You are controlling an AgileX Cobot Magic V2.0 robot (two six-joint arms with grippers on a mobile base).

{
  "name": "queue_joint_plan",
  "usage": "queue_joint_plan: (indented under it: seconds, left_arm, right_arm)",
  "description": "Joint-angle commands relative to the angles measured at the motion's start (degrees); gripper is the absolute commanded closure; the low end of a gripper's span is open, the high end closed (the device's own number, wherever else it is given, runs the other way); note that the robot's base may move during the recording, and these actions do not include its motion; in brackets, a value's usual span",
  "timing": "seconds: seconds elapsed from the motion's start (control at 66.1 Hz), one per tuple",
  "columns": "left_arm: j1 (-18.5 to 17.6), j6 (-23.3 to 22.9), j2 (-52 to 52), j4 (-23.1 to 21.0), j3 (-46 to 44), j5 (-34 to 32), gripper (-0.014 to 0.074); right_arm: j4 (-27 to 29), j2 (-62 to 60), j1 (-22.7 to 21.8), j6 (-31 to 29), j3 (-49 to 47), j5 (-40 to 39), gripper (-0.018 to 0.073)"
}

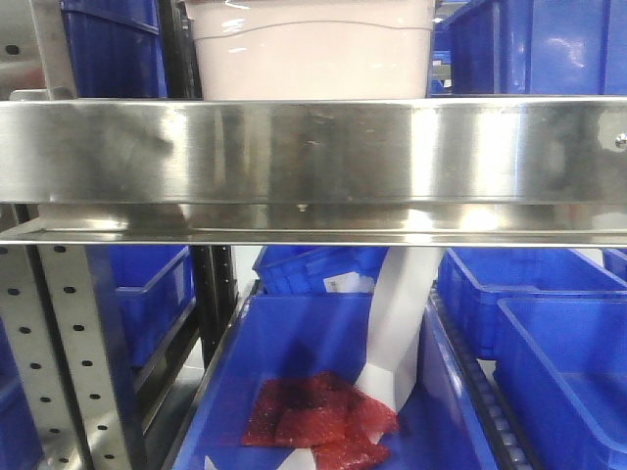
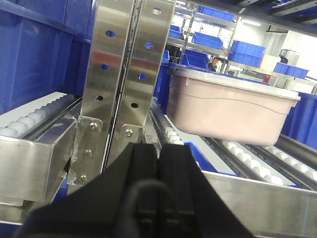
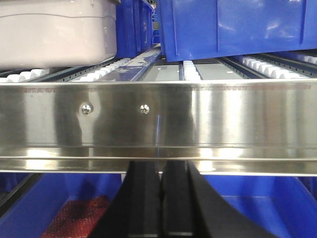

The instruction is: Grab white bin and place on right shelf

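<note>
Warehouse racking, blue bins [image 1: 549, 49] all around. White bin [image 2: 228, 106] sits on the roller track of the right shelf [image 1: 313, 152], behind its shiny front rail, beside perforated uprights [image 2: 116, 74]. Left gripper [image 2: 159, 198] and right gripper [image 3: 159, 203] both pressed together, empty, below rail level.

The white bin [image 2: 228, 106] is smooth, faintly pinkish plastic with a soft sheen and a glossier pale lid. The right shelf [image 1: 313, 157] is brushed stainless steel, mirror-bright along its front rail, with perforated metal uprights [image 2: 111, 74]. White plastic rollers [image 2: 252, 166] line it. Blue bins [image 1: 563, 343] are glossy plastic.
</note>
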Motion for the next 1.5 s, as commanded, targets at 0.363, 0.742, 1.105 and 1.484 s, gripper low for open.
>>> queue_joint_plan:
  seconds: [0.363, 0.742, 1.105, 1.484]
  left_arm:
    - [-0.2, -0.1, 0.7, -0.5, -1.7, -3.8, 0.0715]
    - [-0.2, -4.6, 0.7, 7.9, 3.2, -4.6, 0.0715]
    - [-1.4, -18.6, -0.1, 34.3, 14.3, -21.4, 0.0713]
    - [-1.4, -20.1, -5.4, 33.5, 14.4, -13.5, 0.0713]
  right_arm:
    - [-0.6, -1.1, 0.1, -0.1, 0.0, -4.8, 0.0503]
    - [-0.6, -1.1, 0.1, -0.1, 0.0, -4.8, 0.0503]
    - [-0.6, -1.1, 0.1, -0.1, 0.0, -4.8, 0.0503]
    - [-0.6, -1.1, 0.1, -0.1, 0.0, -4.8, 0.0503]
